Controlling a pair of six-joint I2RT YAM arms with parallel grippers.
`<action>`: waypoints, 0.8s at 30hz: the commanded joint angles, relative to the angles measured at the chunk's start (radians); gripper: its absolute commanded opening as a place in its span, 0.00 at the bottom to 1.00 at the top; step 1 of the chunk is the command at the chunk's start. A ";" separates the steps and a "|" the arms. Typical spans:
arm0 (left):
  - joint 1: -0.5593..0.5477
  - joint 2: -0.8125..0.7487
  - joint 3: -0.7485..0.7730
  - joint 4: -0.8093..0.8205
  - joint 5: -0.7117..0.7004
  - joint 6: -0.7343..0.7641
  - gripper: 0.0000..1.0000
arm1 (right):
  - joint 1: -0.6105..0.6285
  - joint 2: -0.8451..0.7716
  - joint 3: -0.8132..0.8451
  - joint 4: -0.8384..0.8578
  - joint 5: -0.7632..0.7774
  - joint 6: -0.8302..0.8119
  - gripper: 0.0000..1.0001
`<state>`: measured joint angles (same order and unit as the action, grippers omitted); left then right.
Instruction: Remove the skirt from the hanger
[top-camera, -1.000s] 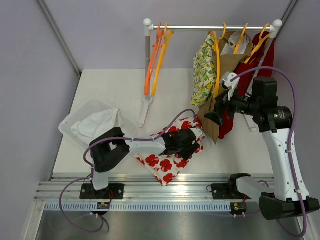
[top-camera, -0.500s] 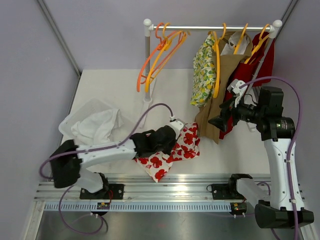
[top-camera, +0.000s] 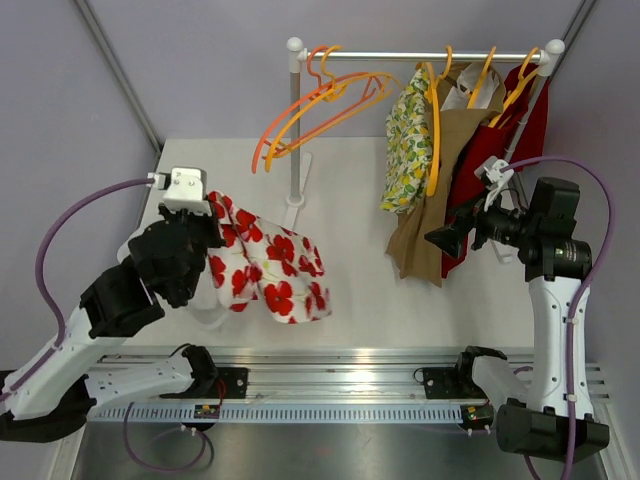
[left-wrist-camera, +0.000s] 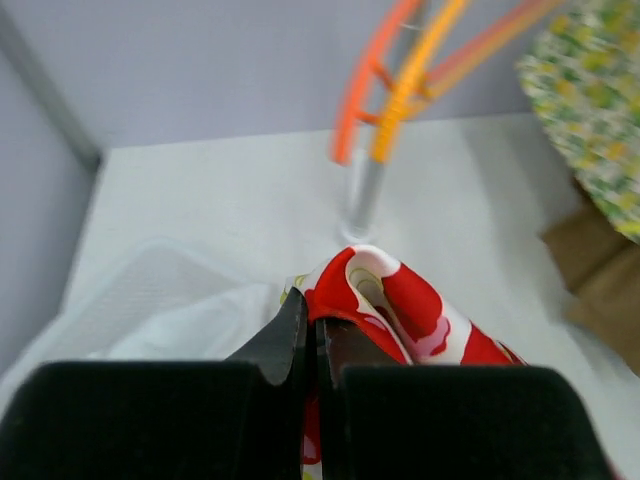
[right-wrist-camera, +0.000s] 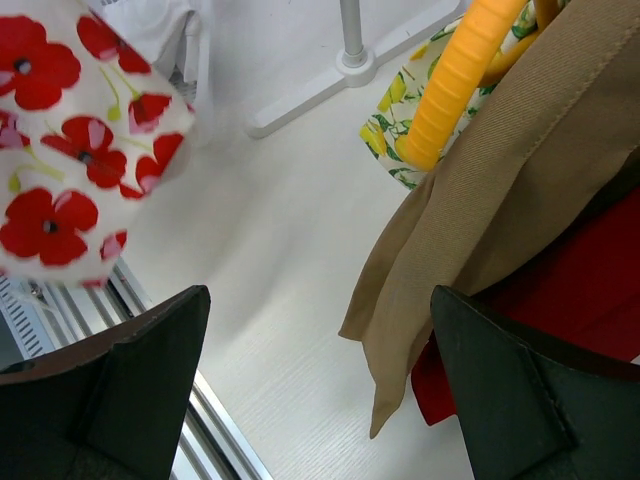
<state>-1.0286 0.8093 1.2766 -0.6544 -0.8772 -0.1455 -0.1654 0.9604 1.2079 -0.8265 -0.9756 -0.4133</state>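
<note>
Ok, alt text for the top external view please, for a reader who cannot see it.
The left gripper holds a white skirt with red flowers above the left side of the table, free of any hanger. Empty orange hangers hang tilted on the rack; the right gripper is open beside the other garments hanging there.

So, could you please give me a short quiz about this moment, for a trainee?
1. True or false: the left gripper is shut on the poppy skirt.
2. The right gripper is: A open; B shut on a tan garment; C shut on the rail.
3. Short answer: does the skirt hang on the orange hangers?
Key: 1 true; 2 A; 3 no.
</note>
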 joint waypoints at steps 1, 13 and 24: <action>0.106 0.053 0.104 0.041 -0.149 0.226 0.00 | -0.020 -0.015 -0.001 0.066 -0.052 0.039 0.99; 0.577 0.100 0.012 0.105 0.067 0.227 0.00 | -0.036 -0.008 -0.013 0.086 -0.055 0.054 0.99; 0.826 0.243 -0.299 0.146 0.673 -0.098 0.03 | -0.037 0.008 0.039 -0.011 -0.126 -0.044 0.99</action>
<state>-0.2214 1.0313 1.0191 -0.5816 -0.4500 -0.1257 -0.1970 0.9627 1.1988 -0.8028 -1.0416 -0.4049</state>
